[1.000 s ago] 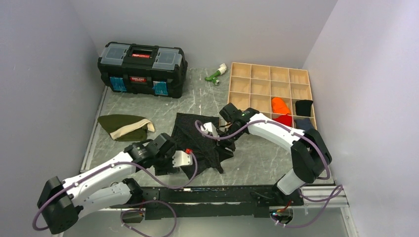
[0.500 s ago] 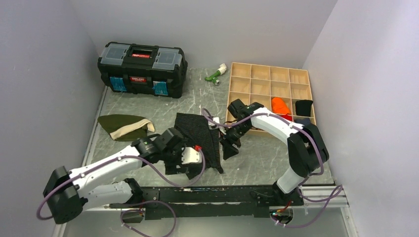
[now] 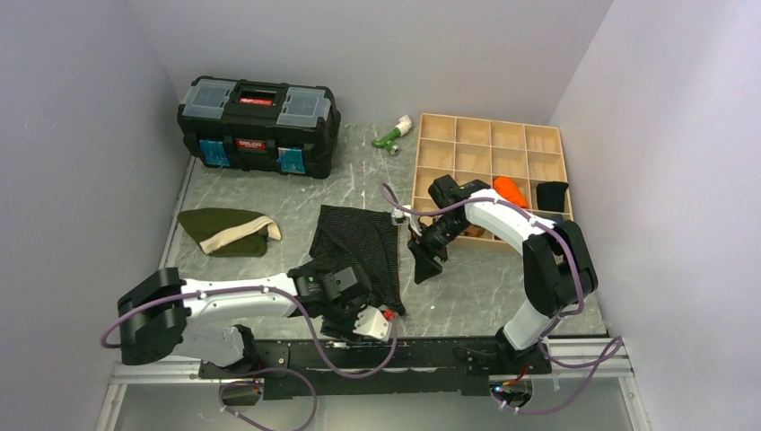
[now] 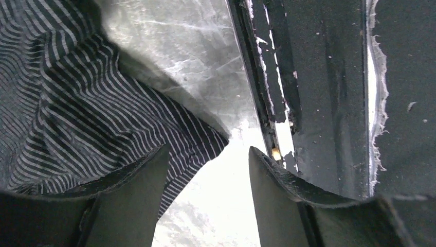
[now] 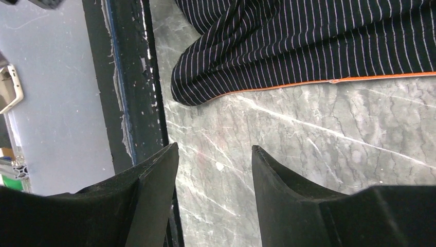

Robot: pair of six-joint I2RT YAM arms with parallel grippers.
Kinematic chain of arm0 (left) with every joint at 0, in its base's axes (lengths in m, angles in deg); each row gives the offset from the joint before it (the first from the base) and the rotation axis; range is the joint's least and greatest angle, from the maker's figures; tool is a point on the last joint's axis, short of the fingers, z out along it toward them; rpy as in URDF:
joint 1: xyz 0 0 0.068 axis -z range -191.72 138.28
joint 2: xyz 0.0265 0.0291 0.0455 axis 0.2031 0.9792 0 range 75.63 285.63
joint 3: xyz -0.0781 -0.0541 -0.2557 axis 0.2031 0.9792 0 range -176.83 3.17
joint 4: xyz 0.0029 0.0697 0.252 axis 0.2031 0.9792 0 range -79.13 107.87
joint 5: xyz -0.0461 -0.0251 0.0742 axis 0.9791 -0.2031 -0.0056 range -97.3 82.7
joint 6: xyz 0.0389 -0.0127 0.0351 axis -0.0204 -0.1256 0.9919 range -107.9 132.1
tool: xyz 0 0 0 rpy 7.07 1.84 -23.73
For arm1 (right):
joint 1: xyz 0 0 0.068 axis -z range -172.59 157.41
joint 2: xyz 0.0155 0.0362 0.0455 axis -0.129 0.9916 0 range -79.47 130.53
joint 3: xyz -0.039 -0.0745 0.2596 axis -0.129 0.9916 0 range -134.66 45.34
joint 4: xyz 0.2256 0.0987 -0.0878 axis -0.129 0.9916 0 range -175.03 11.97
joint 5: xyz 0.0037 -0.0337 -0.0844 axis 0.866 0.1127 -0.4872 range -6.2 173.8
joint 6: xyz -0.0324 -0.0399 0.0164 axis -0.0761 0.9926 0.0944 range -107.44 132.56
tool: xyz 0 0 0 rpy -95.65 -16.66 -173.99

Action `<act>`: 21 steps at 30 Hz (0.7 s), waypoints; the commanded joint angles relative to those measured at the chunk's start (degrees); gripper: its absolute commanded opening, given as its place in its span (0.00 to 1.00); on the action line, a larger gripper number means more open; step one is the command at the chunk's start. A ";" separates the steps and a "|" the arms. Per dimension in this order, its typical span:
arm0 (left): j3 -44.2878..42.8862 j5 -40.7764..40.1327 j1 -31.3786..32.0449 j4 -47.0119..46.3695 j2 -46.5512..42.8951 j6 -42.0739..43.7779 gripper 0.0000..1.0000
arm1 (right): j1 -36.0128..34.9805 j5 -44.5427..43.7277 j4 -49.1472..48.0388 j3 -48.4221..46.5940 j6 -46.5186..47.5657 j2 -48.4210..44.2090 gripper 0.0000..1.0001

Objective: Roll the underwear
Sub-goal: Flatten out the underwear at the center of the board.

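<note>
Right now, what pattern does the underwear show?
Underwear: black, fine pale stripes; right wrist view.

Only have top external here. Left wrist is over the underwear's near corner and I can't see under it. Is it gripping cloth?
Observer: No. The left wrist view shows the left jaws open with nothing between them. A corner of the underwear lies just beyond the tips.
Operator: Right side holding anything?
Observer: No. The right jaws are open too, with only bare table between them.
Operator: Which edge is that one facing?
Observer: An edge with a thin orange trim along the hem, lying on the marble and apart from the tips.
</note>
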 commanded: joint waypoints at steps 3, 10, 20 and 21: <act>-0.43 -2.07 0.81 -5.36 5.17 1.28 0.63 | 0.51 1.45 0.62 -2.00 1.21 -0.76 0.56; 1.08 -2.89 0.85 -7.29 7.73 0.45 0.38 | 0.69 2.11 0.04 -1.24 1.67 -0.26 0.56; 0.28 1.03 -8.56 -4.14 3.20 -1.09 0.00 | 0.08 7.28 1.24 -1.43 3.42 -0.70 0.55; -0.85 3.56 -11.52 -2.91 2.37 -1.20 0.00 | -0.29 7.86 0.85 -0.98 3.42 -0.79 0.55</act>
